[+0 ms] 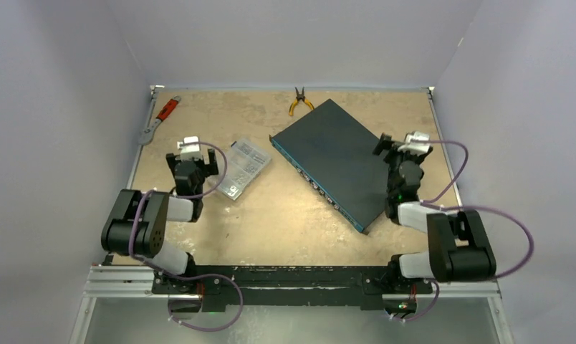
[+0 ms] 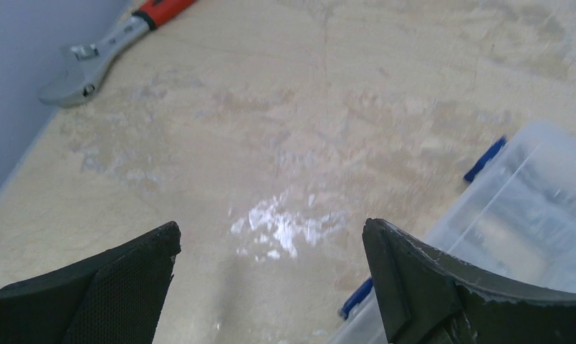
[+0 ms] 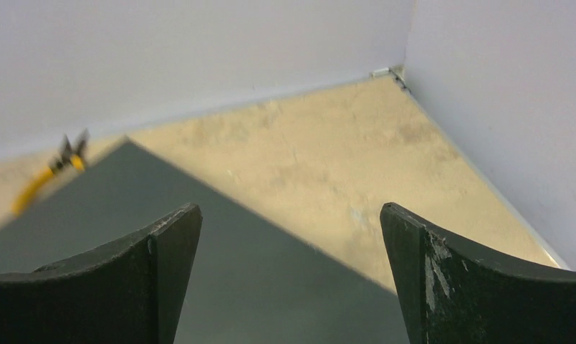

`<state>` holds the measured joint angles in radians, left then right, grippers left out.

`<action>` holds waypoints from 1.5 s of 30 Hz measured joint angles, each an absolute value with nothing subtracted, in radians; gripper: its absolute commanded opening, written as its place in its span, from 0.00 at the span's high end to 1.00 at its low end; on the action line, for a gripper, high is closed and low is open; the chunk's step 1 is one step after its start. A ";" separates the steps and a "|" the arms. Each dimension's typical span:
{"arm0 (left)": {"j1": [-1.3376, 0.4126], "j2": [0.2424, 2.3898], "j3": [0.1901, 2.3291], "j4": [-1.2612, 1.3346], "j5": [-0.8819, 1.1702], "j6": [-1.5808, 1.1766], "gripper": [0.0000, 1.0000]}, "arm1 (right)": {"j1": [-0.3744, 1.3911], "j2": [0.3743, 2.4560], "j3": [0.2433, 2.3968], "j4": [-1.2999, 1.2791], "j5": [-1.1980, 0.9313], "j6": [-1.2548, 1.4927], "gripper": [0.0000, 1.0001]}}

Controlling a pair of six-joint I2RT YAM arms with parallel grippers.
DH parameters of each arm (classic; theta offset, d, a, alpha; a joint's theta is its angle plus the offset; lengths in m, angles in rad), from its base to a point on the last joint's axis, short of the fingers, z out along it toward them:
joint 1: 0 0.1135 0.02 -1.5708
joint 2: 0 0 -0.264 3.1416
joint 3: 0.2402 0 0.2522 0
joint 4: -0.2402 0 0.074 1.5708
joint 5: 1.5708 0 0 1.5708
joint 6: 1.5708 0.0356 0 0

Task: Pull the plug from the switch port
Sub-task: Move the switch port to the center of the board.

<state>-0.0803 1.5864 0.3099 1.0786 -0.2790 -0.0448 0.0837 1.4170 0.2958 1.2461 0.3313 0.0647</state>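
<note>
**Switch untouched, both grippers released**

Switch (image 1: 335, 161) lies right of centre in the overhead view, angled, its blue port edge (image 1: 315, 183) facing lower left; you are at the approach step, nothing gripped. Left gripper (image 2: 271, 240) hangs spread over the table (image 2: 342, 107), beside the clear box (image 2: 514, 208); right gripper (image 3: 291, 229) gapes above the switch's right edge. Next you must find the plug along that blue edge and line a gripper up on it; it is too small to make out here. Only the overhead view shows the port edge; the right wrist view gives just the flat top.
</note>
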 measured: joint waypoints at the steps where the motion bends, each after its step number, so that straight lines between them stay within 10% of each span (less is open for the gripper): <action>1: -0.080 1.549 0.336 1.000 -0.283 -0.054 0.01 | 0.084 1.368 0.342 1.161 0.338 0.087 0.01; 21: -0.081 1.133 0.664 0.128 -0.168 -0.452 0.01 | 0.084 1.113 0.818 0.030 0.332 0.528 0.01; 45: -0.197 1.627 0.951 0.082 0.269 -0.517 0.01 | 0.059 1.116 0.729 -0.286 0.155 0.623 0.01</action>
<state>-0.1974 1.6268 0.9508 0.0818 0.2687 -0.5167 0.0586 1.1156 0.7292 -0.2855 0.1551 0.6228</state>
